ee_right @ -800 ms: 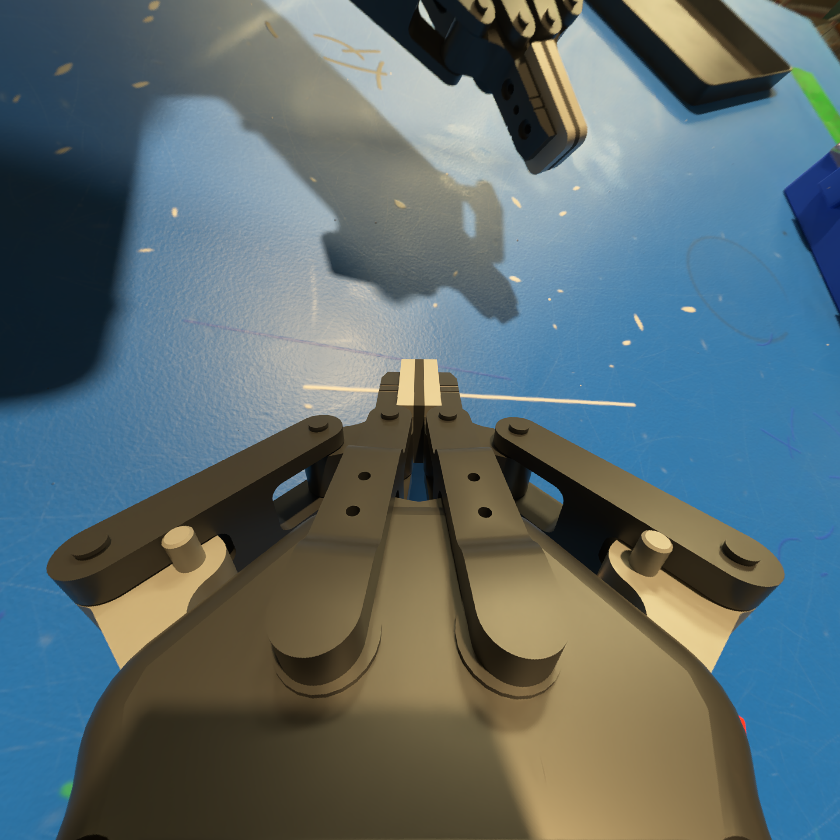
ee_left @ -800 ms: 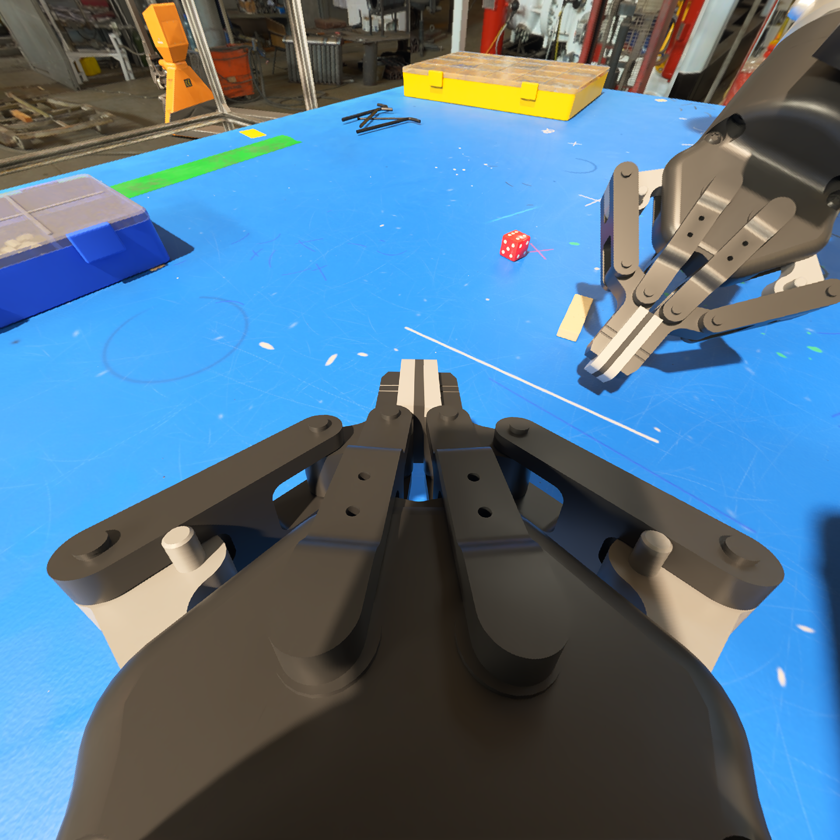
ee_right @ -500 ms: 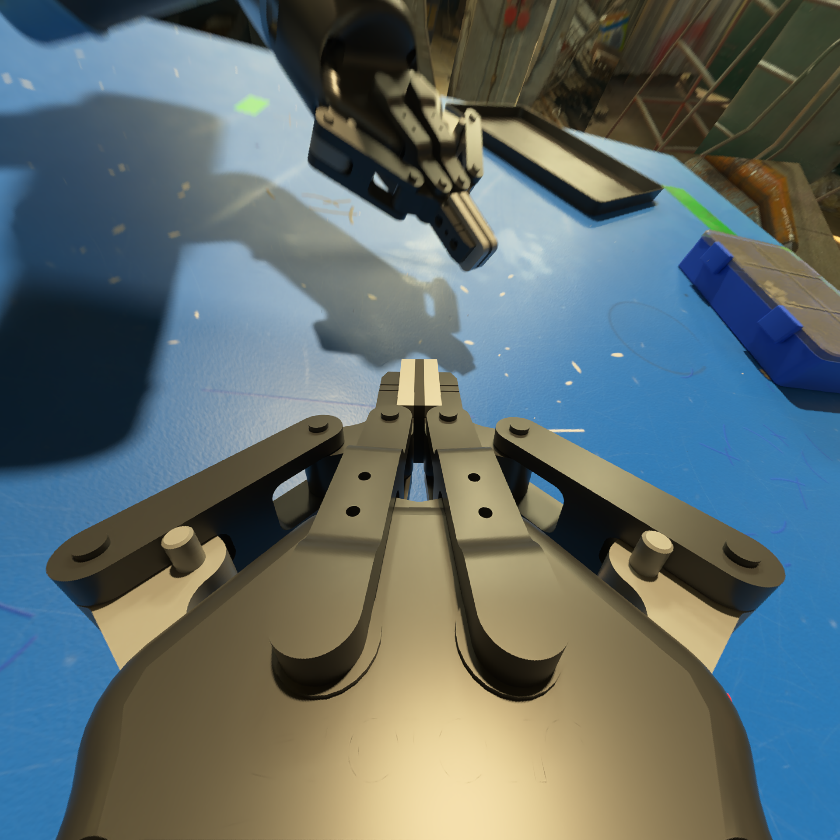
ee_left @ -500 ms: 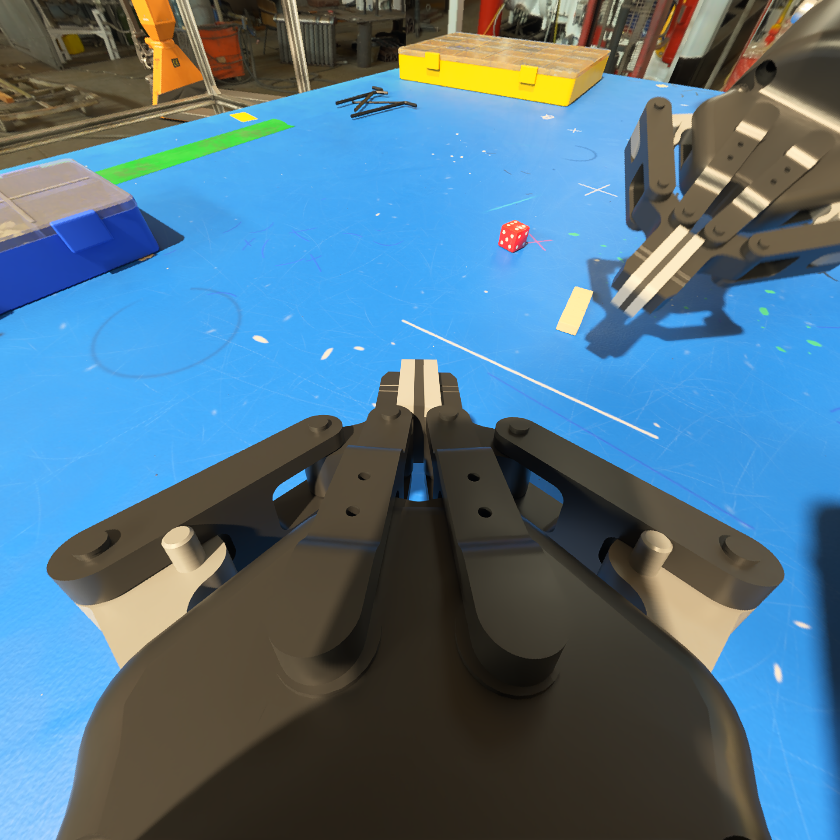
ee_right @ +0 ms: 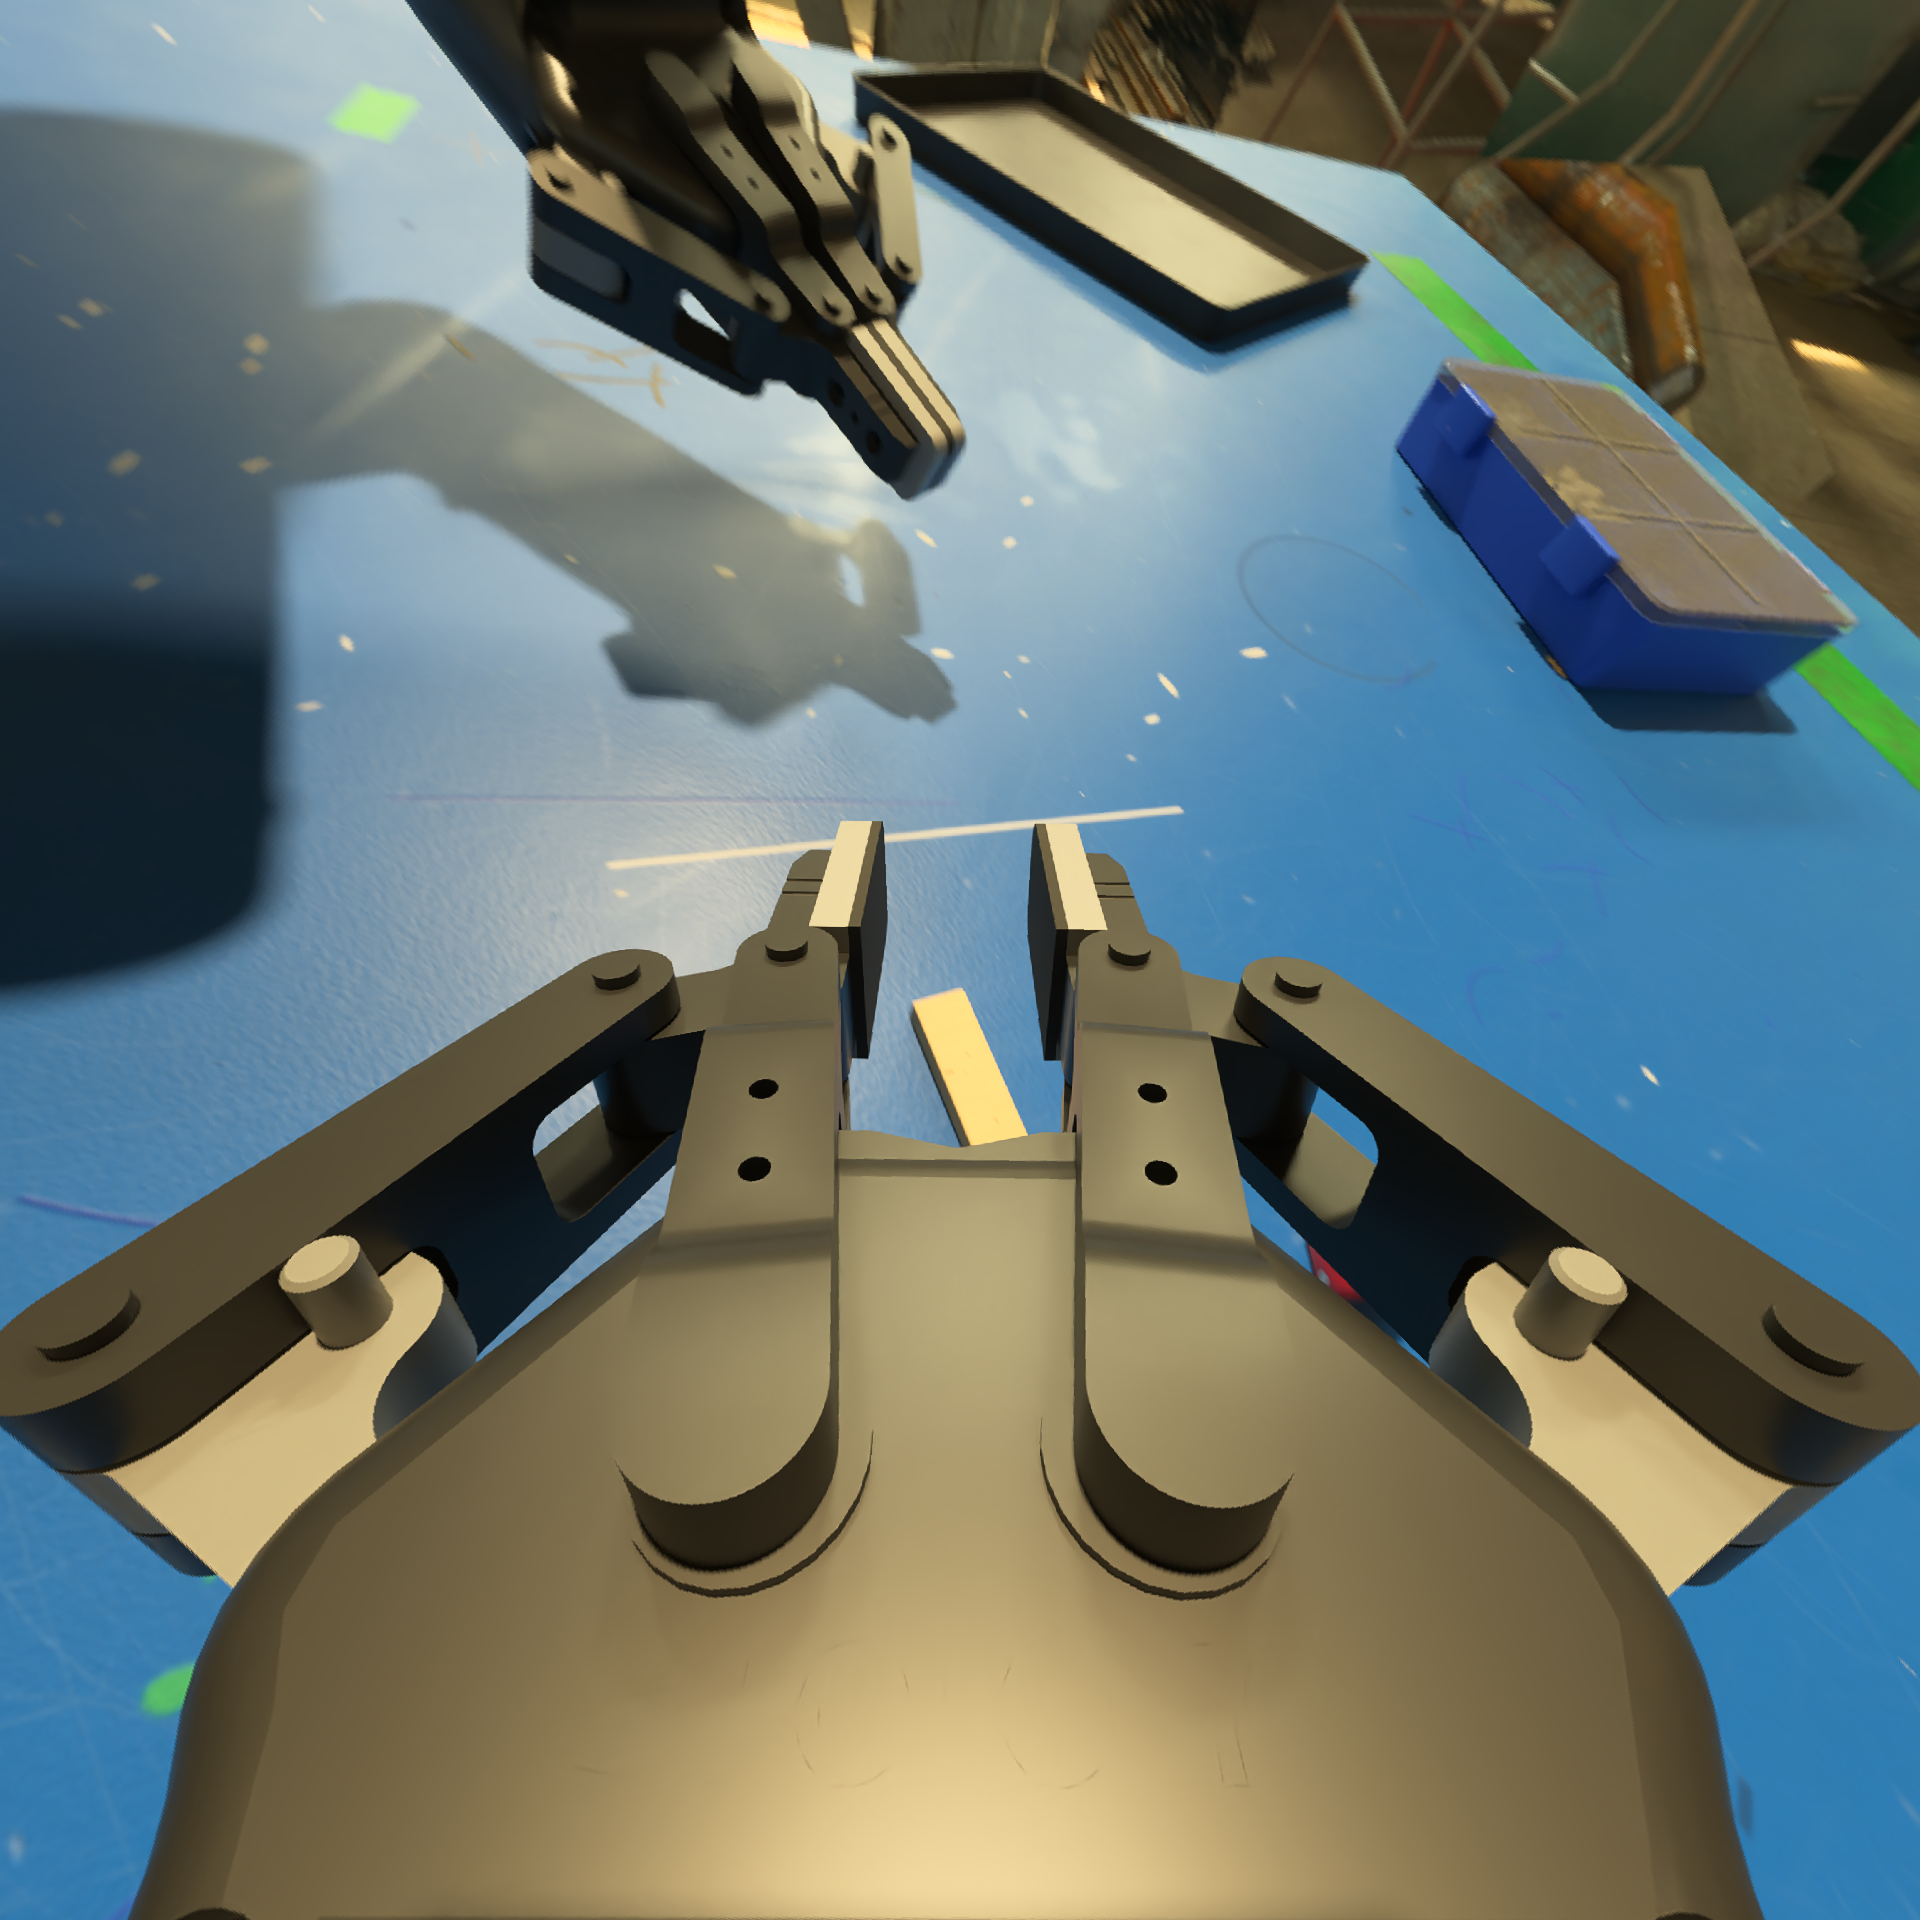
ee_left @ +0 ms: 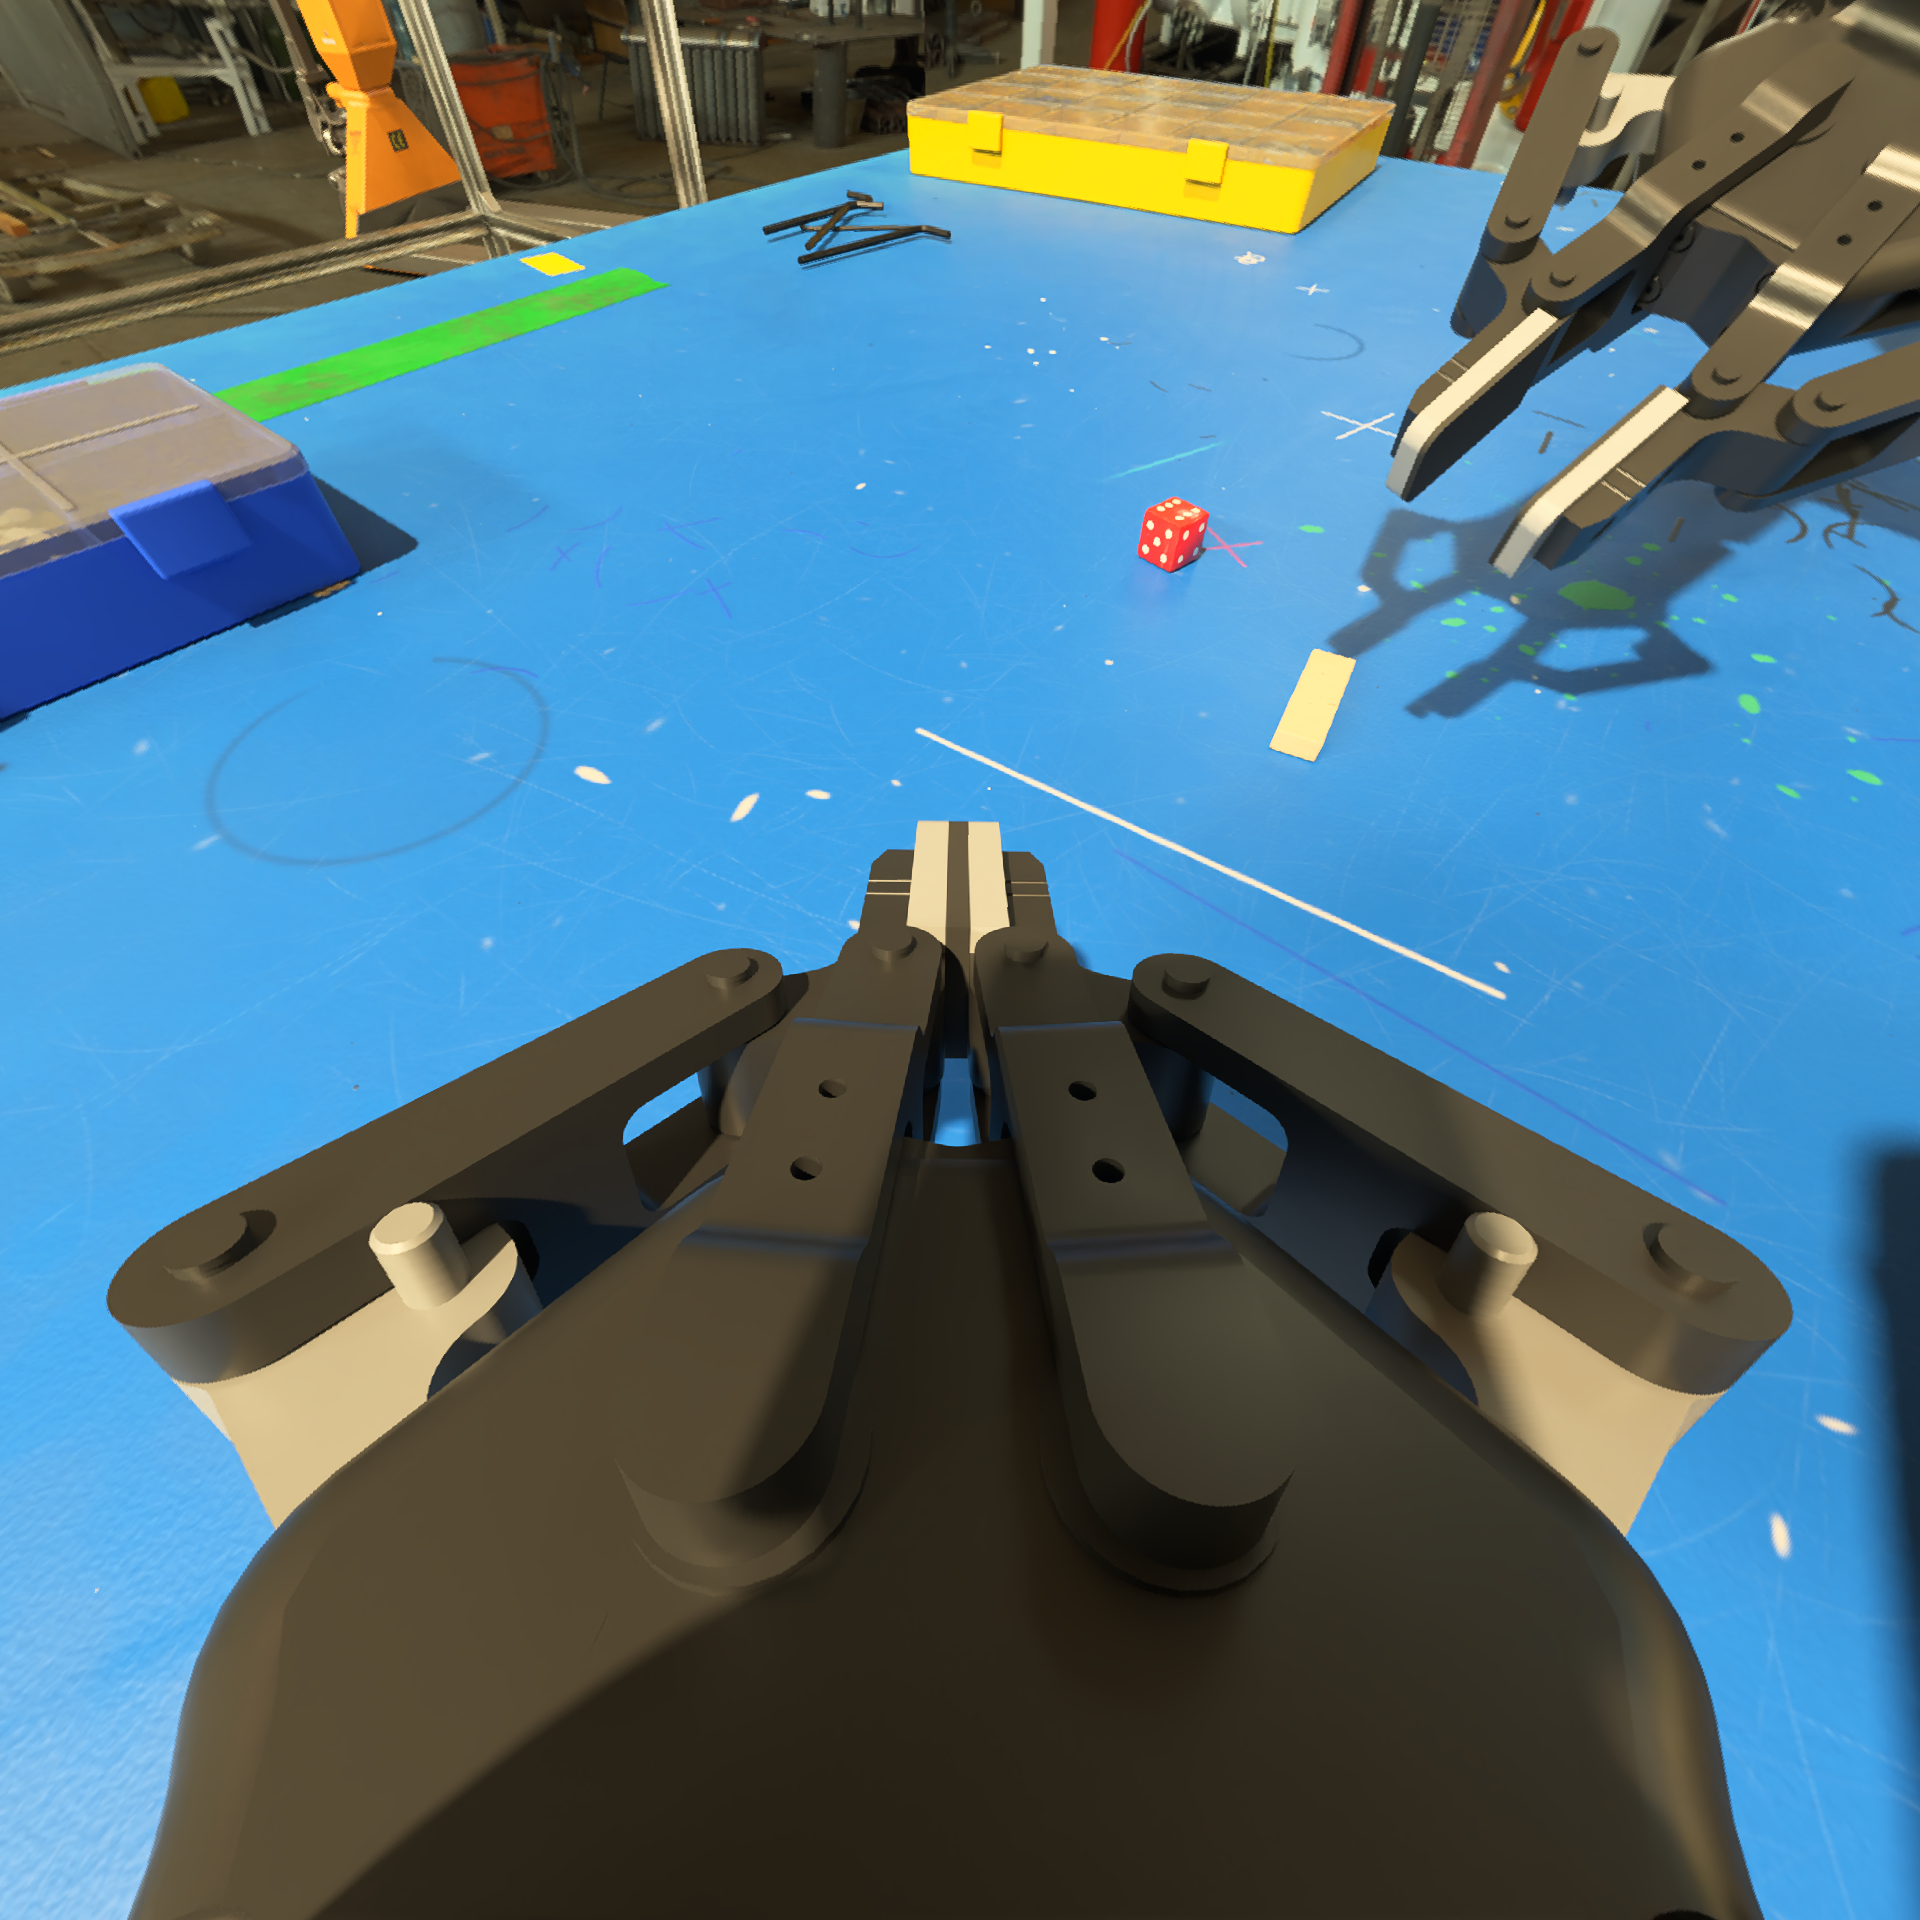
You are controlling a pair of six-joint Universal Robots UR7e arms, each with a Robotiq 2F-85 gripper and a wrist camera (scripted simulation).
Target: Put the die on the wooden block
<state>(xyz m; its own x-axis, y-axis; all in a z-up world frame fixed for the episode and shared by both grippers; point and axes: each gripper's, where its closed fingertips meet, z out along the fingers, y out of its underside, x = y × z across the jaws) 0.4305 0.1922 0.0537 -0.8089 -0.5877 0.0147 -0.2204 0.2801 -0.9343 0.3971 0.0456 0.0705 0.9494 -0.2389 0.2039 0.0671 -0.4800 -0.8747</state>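
A red die [ee_left: 1172, 534] with white pips sits on the blue table [ee_left: 727, 582]. A thin pale wooden block [ee_left: 1312, 704] lies flat to its right and nearer. In the right wrist view the block [ee_right: 971, 1070] shows below, between my open fingers, and a red sliver of the die [ee_right: 1335, 1276] peeks out behind the right linkage. My left gripper [ee_left: 957, 852] is shut and empty, low over the table, well short of both. My right gripper [ee_right: 958, 854] is open and empty; in the left wrist view it [ee_left: 1455, 520] hangs above the table right of the die.
A blue lidded parts box [ee_left: 145, 520] stands at the left, a yellow organiser case [ee_left: 1143, 145] at the far edge, and several black hex keys [ee_left: 852, 229] near it. A shallow black tray [ee_right: 1101, 197] lies beyond the left gripper [ee_right: 904, 416]. A white line [ee_left: 1205, 862] crosses the table.
My right gripper has opened, risen and tilted up away from the wooden block. My left gripper stays shut, with only a slight shift in its view.
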